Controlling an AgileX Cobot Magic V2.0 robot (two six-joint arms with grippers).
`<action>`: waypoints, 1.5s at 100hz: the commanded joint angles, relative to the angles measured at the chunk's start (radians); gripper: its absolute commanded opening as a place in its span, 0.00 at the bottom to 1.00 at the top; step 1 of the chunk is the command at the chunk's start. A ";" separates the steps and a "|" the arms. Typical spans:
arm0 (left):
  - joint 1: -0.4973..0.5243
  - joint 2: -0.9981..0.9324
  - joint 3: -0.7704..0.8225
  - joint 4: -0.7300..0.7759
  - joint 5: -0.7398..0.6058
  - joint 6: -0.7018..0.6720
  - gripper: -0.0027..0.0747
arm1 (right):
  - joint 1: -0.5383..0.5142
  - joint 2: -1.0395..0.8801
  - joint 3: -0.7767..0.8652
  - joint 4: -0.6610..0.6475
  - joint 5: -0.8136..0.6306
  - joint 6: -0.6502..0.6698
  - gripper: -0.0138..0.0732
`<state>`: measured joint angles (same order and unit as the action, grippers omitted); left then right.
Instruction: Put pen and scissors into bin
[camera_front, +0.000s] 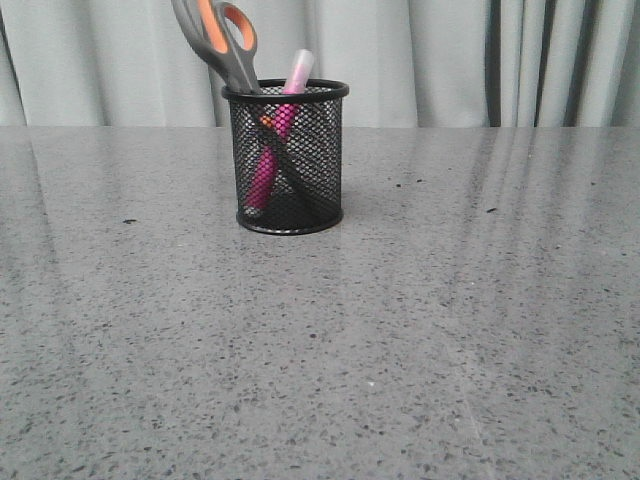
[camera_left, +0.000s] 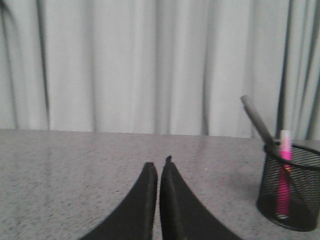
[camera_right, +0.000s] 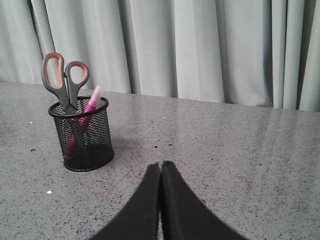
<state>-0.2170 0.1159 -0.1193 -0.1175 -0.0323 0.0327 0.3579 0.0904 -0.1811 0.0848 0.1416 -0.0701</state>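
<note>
The black mesh bin (camera_front: 287, 160) stands upright on the grey table, left of centre at the back. The scissors (camera_front: 218, 42) stand in it blades down, grey and orange handles above the rim, leaning left. The magenta pen (camera_front: 270, 160) leans inside it, white cap (camera_front: 300, 68) above the rim. The bin also shows in the left wrist view (camera_left: 289, 187) and in the right wrist view (camera_right: 82, 135), with the scissors (camera_right: 65, 80) and the pen (camera_right: 89, 107) in it. My left gripper (camera_left: 159, 165) and right gripper (camera_right: 160, 164) are both shut and empty, apart from the bin. Neither shows in the front view.
The grey speckled table (camera_front: 400, 340) stretches in front of and to both sides of the bin. A pale pleated curtain (camera_front: 420, 60) hangs behind the table's far edge.
</note>
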 joint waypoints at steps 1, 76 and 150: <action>0.068 0.004 -0.011 0.075 -0.061 -0.079 0.01 | -0.006 0.011 -0.027 -0.010 -0.082 -0.009 0.10; 0.174 -0.152 0.148 0.070 0.003 -0.104 0.01 | -0.006 0.013 -0.027 -0.010 -0.082 -0.009 0.10; 0.174 -0.152 0.148 0.070 0.003 -0.104 0.01 | -0.006 0.013 -0.027 -0.013 -0.082 -0.009 0.10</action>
<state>-0.0449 -0.0038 0.0058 -0.0392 0.0418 -0.0660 0.3579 0.0904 -0.1811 0.0848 0.1416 -0.0701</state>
